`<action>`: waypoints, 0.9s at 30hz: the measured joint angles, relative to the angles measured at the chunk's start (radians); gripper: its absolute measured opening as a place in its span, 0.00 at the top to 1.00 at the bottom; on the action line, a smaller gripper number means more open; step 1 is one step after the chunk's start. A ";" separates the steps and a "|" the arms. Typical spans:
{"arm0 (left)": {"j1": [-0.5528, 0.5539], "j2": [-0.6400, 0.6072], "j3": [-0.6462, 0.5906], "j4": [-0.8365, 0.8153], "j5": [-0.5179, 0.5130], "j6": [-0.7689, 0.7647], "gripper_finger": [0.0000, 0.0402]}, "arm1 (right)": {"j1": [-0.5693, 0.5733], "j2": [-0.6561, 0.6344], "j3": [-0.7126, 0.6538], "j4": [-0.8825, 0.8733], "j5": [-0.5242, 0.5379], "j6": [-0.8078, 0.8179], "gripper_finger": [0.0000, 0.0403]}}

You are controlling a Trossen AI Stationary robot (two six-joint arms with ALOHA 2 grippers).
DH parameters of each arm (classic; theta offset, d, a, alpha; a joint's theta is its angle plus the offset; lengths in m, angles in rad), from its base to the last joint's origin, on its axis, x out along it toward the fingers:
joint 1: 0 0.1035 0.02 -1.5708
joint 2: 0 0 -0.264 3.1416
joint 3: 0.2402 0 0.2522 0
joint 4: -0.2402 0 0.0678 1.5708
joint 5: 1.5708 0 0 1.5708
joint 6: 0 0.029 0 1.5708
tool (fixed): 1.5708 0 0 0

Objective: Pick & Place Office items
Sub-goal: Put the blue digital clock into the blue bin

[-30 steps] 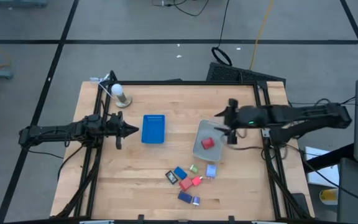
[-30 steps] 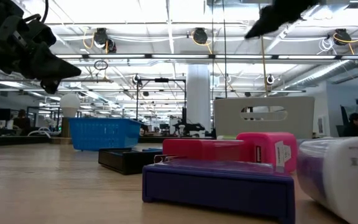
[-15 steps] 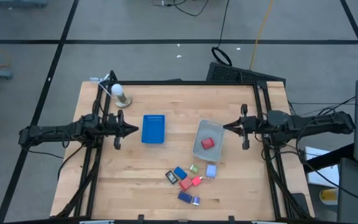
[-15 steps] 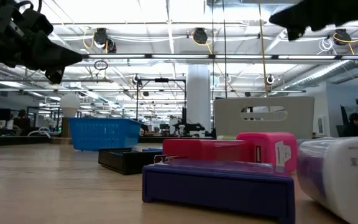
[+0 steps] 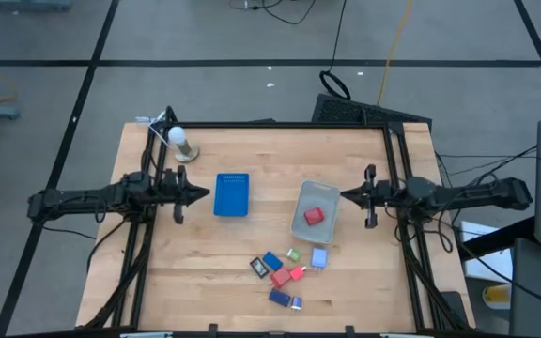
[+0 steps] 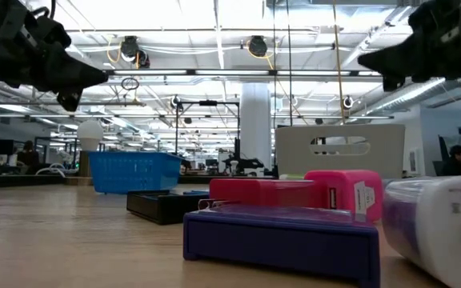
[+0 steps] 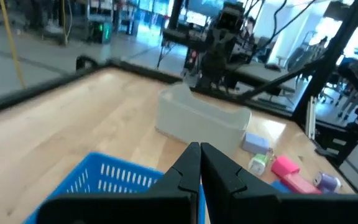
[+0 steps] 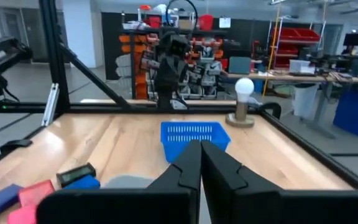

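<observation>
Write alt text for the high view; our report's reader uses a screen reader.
Two dark arms wait at the table's sides, left gripper and right gripper shut. Between them: a blue tray, a clear bin holding one red piece, and small office items scattered nearby.

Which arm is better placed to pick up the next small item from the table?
Probably the right. Its hand hangs beside the clear bin, nearer the loose office items. The left hand waits past the blue tray, farther from them. Both hands are shut and empty.
</observation>
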 joint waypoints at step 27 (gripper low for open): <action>-0.183 1.170 0.797 -0.315 0.168 0.142 0.95 | -0.019 -0.001 -0.066 0.131 -0.027 0.055 1.00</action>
